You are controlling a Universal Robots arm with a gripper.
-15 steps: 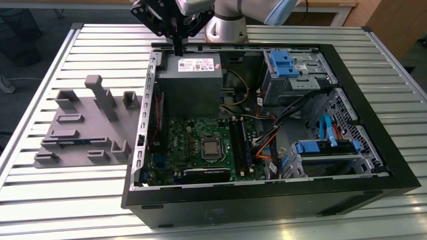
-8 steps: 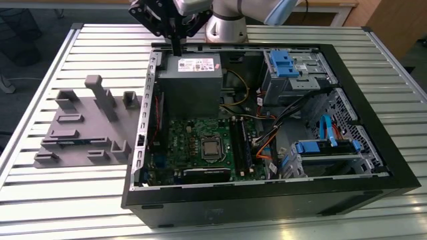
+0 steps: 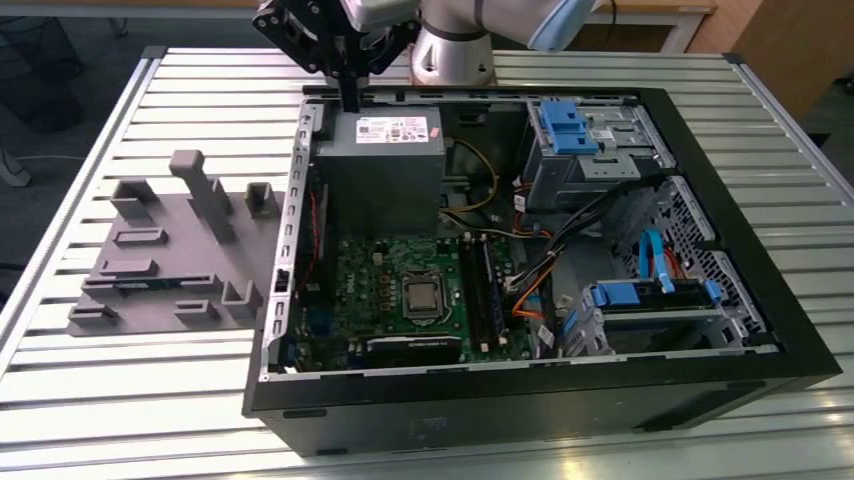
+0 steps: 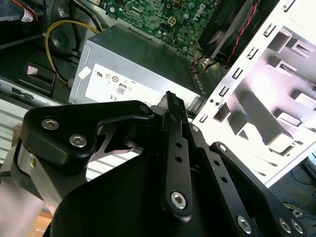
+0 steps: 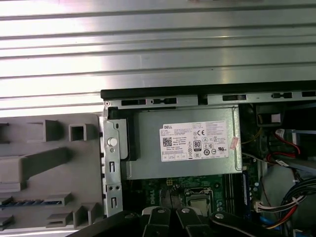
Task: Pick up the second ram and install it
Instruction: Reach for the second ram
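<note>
Plainly, the gripper (image 3: 350, 100), clenched on nothing, hangs over the boxy metal power supply (image 3: 380, 165). The second ram (image 5: 30, 202), a thin blue board, sits edge-up in the matte grey holder (image 3: 160, 305) outside the case (image 3: 534, 400), toward the exterior view's left of the gripper, lengthwise square to the case wall.

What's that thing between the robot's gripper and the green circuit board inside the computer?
In the exterior view, a grey power supply box with a white label lies between the gripper and the green circuit board.
</note>
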